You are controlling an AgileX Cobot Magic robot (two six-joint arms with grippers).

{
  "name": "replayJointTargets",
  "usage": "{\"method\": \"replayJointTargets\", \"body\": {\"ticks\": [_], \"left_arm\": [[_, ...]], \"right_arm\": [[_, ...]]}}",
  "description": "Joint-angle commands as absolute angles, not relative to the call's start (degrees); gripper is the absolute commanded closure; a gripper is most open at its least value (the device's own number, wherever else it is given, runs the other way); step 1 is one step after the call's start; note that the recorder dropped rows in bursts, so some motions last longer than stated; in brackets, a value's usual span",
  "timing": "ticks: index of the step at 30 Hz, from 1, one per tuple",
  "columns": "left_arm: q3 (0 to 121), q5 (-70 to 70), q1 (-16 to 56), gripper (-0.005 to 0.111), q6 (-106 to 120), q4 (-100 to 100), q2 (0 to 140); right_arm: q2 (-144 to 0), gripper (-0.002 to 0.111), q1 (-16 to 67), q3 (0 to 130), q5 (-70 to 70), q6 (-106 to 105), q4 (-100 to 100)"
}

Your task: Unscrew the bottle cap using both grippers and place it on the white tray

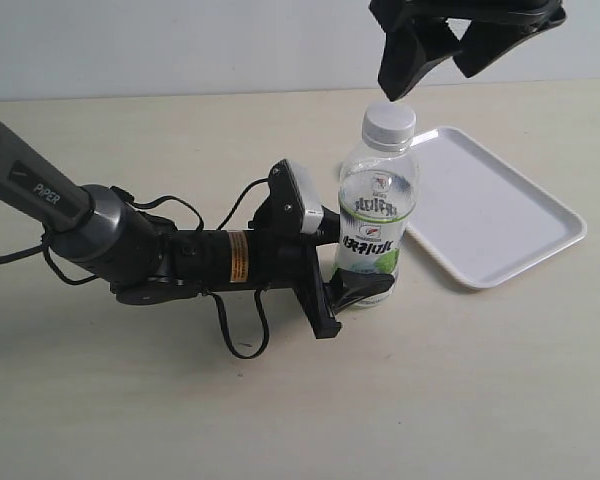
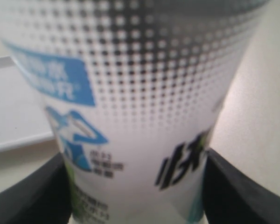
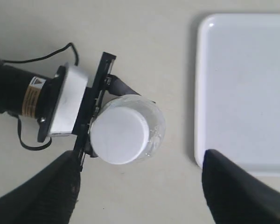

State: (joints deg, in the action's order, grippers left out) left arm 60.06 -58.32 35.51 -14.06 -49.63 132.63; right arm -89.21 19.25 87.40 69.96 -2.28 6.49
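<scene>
White cap (image 1: 389,122) tops the bottle (image 1: 377,225), which the left end effector (image 1: 350,257) pinches low, probably to stop it turning. Spread wide, the right end effector (image 1: 428,65) hovers above the cap.

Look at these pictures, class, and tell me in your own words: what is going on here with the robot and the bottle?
The left gripper is clamped around the lower body of the bottle, which stands upright on the table. The right gripper hangs just above the bottle cap with its jaws open, not touching it. The cap sits on the neck. The white tray lies beside the bottle, and the cap is not yet on it.
</scene>
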Motion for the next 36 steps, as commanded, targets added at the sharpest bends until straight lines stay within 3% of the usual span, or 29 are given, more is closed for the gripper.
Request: {"method": "replayJointTargets", "body": {"ticks": [1,29,36], "left_arm": [[59.9,-55.8,35.6,0.107,-14.2,-51.2,132.6],[59.9,-55.4,35.6,0.107,-14.2,-51.2,132.6],[59.9,-55.4,35.6,0.107,-14.2,-51.2,132.6]], "right_arm": [[-88.9,0.038,19.3,87.3,69.4,5.2,4.7],[-95.3,0.038,19.3,87.3,68.9,6.6,11.7],[-96.4,0.048,19.3,87.3,69.0,5.9,11.5]]}}
